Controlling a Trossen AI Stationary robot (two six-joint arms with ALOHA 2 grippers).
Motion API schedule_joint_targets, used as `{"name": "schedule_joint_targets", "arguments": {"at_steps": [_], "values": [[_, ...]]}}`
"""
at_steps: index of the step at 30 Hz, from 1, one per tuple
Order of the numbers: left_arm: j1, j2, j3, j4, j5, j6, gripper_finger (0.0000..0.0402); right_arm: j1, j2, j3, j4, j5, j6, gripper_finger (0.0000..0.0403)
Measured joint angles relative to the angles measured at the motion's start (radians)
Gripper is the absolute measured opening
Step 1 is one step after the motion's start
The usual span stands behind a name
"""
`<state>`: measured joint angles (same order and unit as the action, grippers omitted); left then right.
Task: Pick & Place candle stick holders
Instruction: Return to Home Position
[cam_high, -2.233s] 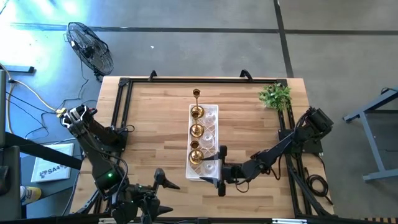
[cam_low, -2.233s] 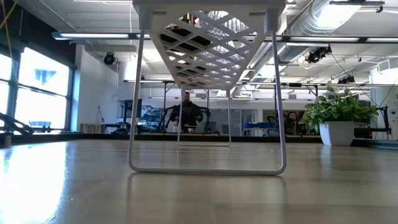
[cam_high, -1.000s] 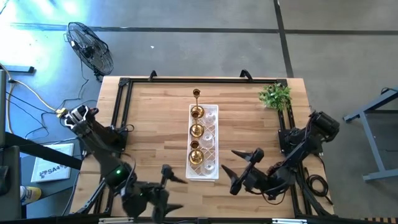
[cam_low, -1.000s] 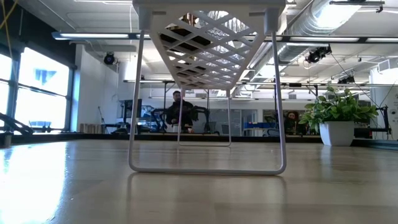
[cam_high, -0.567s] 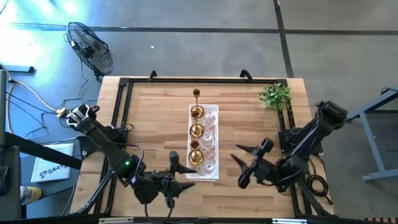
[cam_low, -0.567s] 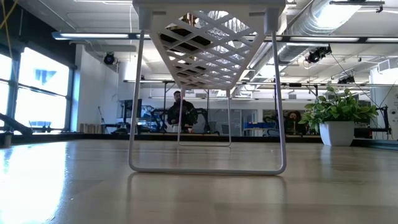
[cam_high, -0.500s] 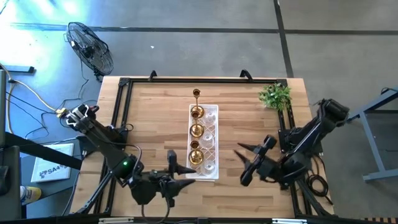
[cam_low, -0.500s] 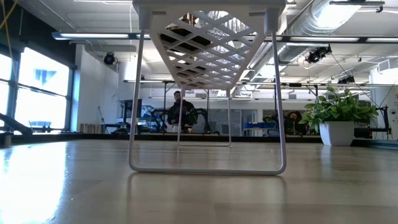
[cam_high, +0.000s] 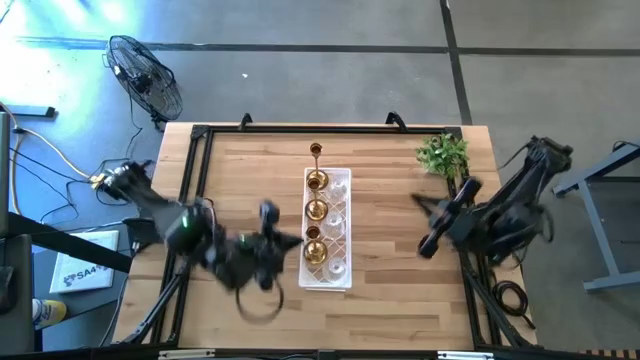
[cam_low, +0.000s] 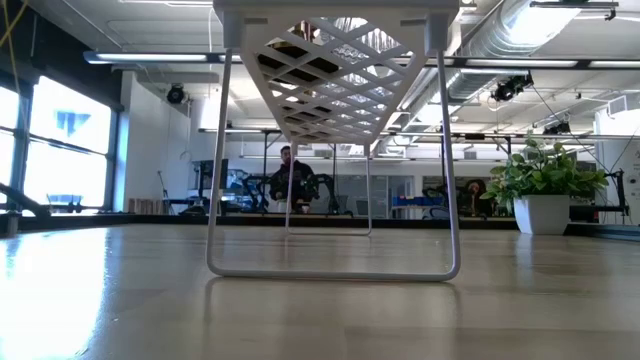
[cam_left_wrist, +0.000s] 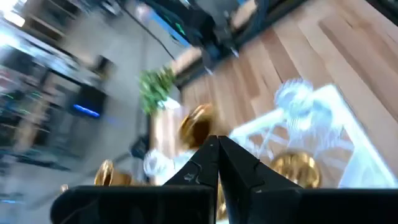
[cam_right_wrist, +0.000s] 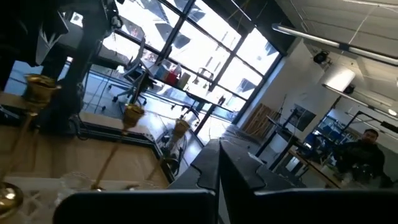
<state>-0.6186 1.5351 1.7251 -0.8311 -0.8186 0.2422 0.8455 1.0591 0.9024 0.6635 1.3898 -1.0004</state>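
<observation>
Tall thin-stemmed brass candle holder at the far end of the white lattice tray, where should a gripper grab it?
Probably the thin stem just under the cup of the tall brass candle holder, coming from the far end of the white lattice tray: it stands upright, last in its row, with clear glass holders alongside.

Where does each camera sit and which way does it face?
High view: overhead, straight down on the table; both arms, left gripper and right gripper.
Low view: tabletop height, level under the white tray toward a distant person; no arm.
Left wrist view: past its shut fingers at gold candle holders.
Right wrist view: past its shut fingers toward windows.
Shared: high and low show the green plant.
</observation>
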Motion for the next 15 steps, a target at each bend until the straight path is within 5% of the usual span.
{"name": "schedule_joint_targets", "arguments": {"at_steps": [5,8,12,15], "values": [[0.188,-0.116,-0.007,-0.150,0.259,-0.088,0.0003,0.000,-0.227,0.000,-0.281,0.013,0.138,0.0001],[0.305,-0.198,-0.066,-0.129,0.398,-0.108,0.0002,0.000,-0.371,0.000,-0.589,0.000,0.364,0.0001],[0.395,-0.328,-0.241,0.022,0.540,-0.084,0.0001,-0.005,-0.581,0.000,-1.139,-0.293,0.891,0.0000],[0.418,-0.441,-0.438,0.195,0.609,-0.062,0.0001,-0.022,-0.682,-0.066,-1.280,-0.450,1.172,0.0000]]}}
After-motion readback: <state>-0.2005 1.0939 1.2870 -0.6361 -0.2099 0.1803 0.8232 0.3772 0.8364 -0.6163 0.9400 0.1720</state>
